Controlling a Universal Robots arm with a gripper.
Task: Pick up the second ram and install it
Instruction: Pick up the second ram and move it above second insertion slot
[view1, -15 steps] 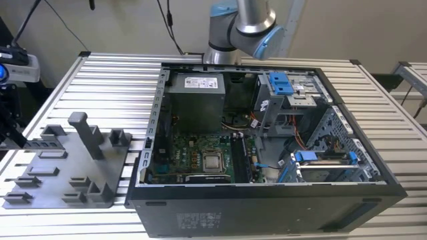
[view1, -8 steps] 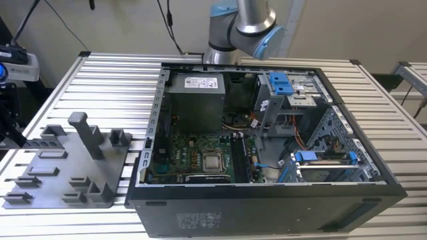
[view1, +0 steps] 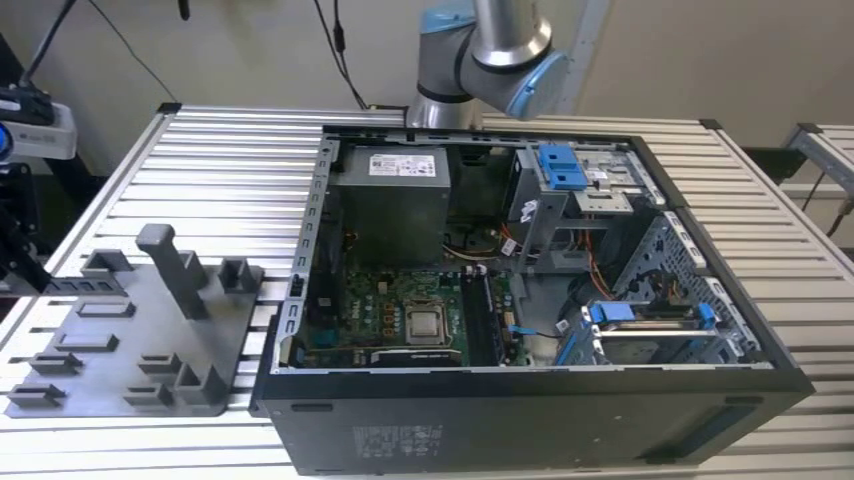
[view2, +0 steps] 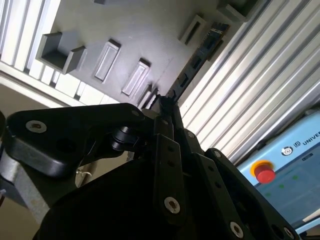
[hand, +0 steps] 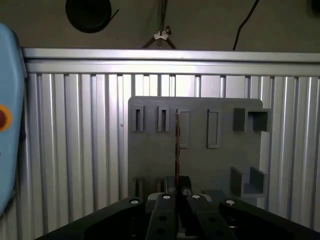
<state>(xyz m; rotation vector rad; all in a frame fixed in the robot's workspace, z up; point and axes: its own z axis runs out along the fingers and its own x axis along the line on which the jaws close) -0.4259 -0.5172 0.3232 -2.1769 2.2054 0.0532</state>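
I had the end effector pinching the second ram, its black fingers pressed onto the stick's flat faces near one end. In the first wrist view the ram showed edge-on, a thin dark line running straight out past the fingertips. In the second wrist view its row of chips ran away from the end effector. Beyond the end effector lay the grey holder tray, w/ its slots and blocks behind the ram. I couldn't tell if the ram's far end touched the tray or hung clear of it. The ribbed alu bench carried the tray. A blue pendant w/ a red button sat off to one side of the end effector. In the exterior view the open PC case sat just beside the tray, motherboard exposed
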